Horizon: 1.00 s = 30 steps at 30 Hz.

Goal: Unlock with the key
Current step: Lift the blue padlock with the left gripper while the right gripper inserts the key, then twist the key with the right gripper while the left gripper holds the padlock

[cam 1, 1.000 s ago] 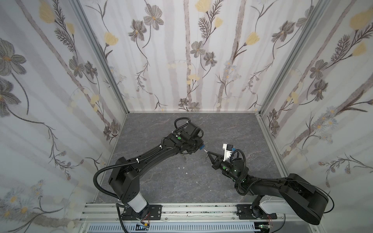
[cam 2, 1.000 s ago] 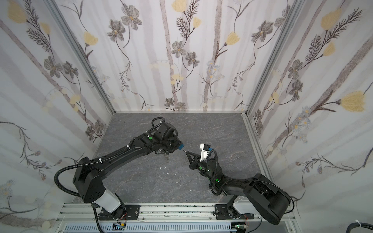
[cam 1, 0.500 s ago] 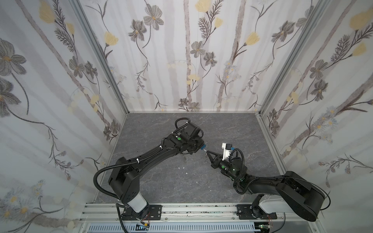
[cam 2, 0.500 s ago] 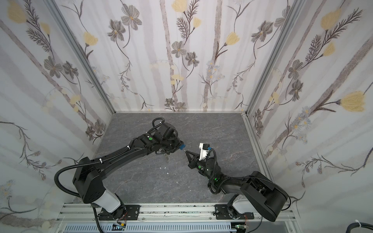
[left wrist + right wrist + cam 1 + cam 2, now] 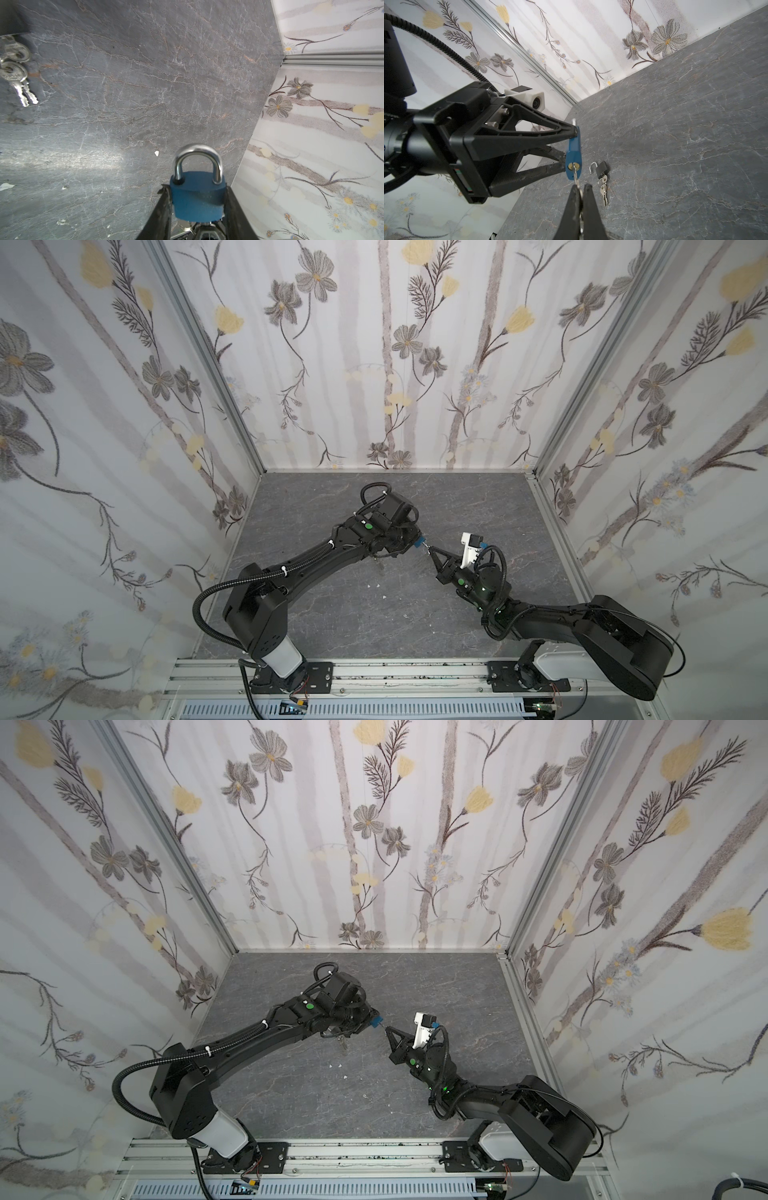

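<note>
The blue steel-shackled padlock (image 5: pixel 197 197) hangs over the centre of the grey table (image 5: pixel 332 614), clamped by the left gripper (image 5: pixel 197 192). Can't tell whether the shackle is released. A thin silver key (image 5: pixel 575 176) sits in its keyhole, head hidden inside the clenched right gripper (image 5: pixel 580 192), which reaches in from 4 o'clock. A small black open padlock (image 5: pixel 601 167) lies at 7 o'clock. The right wrist is slightly closer than a second ago.

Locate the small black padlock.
In the right wrist view the black padlock lies on the table near its middle, shackle open, keys attached, by the blue padlock the left gripper holds.
</note>
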Available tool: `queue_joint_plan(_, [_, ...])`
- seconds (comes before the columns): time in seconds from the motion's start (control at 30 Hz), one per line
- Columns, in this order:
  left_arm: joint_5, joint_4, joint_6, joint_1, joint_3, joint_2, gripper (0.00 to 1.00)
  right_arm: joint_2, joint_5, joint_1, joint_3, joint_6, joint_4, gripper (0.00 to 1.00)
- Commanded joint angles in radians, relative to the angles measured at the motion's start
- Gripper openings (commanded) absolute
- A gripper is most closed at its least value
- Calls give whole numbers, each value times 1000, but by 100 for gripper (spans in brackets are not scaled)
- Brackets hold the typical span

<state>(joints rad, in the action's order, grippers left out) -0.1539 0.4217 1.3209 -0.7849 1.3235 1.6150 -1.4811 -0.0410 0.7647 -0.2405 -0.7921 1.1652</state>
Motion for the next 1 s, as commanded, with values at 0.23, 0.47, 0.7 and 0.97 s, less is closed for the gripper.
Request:
queue_joint_plan(0.23, [-35,-50,25,-2,5,0,12,-34,13,-1,-25,-15,19,0])
queue_joint_plan(0.47, [-49,-66,34,-4,3,12,12,-37,34,-2,-40,-14,24,0])
queue_joint_plan(0.7, [-50,-78,37,-3,0,16,12,-69,72,-4,-46,-41,61,0])
queue_joint_plan(0.97, [-50,-89,40,-4,-8,15,6,-79,36,-5,-26,-84,101,0])
